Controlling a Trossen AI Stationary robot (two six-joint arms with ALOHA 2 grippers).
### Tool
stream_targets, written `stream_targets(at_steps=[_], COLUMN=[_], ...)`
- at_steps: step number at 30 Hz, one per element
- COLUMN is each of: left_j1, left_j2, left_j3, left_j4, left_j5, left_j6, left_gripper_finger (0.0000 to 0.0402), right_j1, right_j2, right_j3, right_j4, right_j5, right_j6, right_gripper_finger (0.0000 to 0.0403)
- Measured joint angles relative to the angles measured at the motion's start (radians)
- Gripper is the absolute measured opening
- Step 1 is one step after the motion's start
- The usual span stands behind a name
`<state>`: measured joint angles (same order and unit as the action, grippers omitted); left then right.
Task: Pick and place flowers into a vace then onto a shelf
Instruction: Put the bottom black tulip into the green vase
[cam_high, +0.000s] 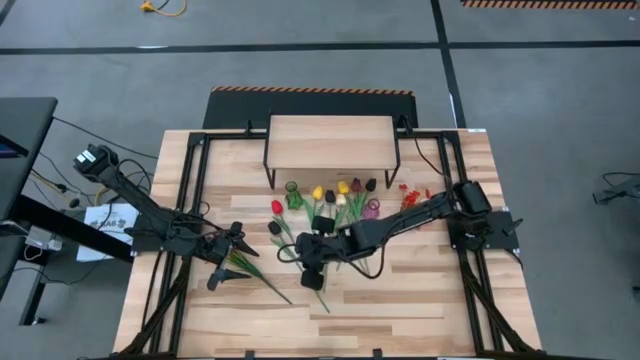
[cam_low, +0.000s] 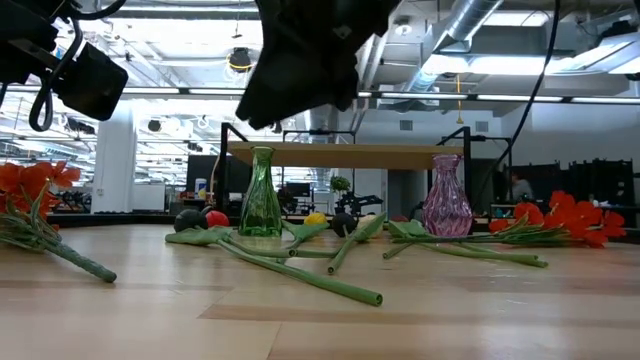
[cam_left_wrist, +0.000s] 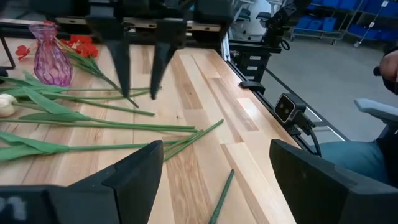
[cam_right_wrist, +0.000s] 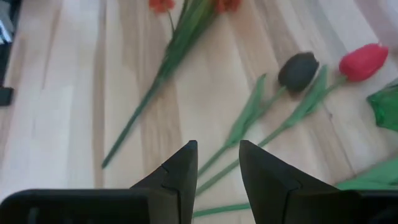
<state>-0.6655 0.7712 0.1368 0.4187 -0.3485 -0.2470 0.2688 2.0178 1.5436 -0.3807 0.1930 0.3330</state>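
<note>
Flowers lie loose on the slatted table in front of the shelf (cam_high: 330, 140): a red tulip (cam_right_wrist: 364, 61), a black tulip (cam_right_wrist: 298, 70), yellow ones (cam_high: 318, 193), and a red-orange spray (cam_high: 245, 265). A green vase (cam_low: 261, 195) and a purple vase (cam_low: 446, 197) stand upright among them. My right gripper (cam_right_wrist: 217, 168) hangs open above the stems near the table's middle, slanting down, with nothing between its fingers. My left gripper (cam_left_wrist: 214, 180) is wide open at the table's left, close to the spray, holding nothing.
A second red-orange spray (cam_high: 415, 190) lies at the right by the purple vase. Long green stems (cam_left_wrist: 124, 127) cross the table's middle. Bare wood shows toward the near edge (cam_high: 400, 320). Black frame rails run along both table sides.
</note>
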Motion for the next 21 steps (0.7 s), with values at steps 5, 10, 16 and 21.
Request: stream_targets(at_steps=[5,10,16,21], left_j1=[0.000,0.000,0.000,0.000], left_j2=[0.000,0.000,0.000,0.000], left_j3=[0.000,0.000,0.001,0.001], left_j4=[0.000,0.000,-0.001,-0.001], left_j5=[0.000,0.000,0.000,0.000], left_j6=[0.000,0.000,0.000,0.000], left_gripper_finger=[0.0284,0.0284,0.0284,0.0284], right_j1=[-0.021,-0.030,-0.036,-0.033], right_j2=[0.000,0.000,0.000,0.049], right_j3=[-0.018,-0.023,-0.023,-0.019], right_j4=[0.020,0.031,0.063,0.152], right_j5=[-0.003,-0.010,-0.010,-0.012], right_j6=[0.006,0.004,-0.002,-0.009], right_gripper_finger=[0.0113,0.0113,0.0113,0.0113])
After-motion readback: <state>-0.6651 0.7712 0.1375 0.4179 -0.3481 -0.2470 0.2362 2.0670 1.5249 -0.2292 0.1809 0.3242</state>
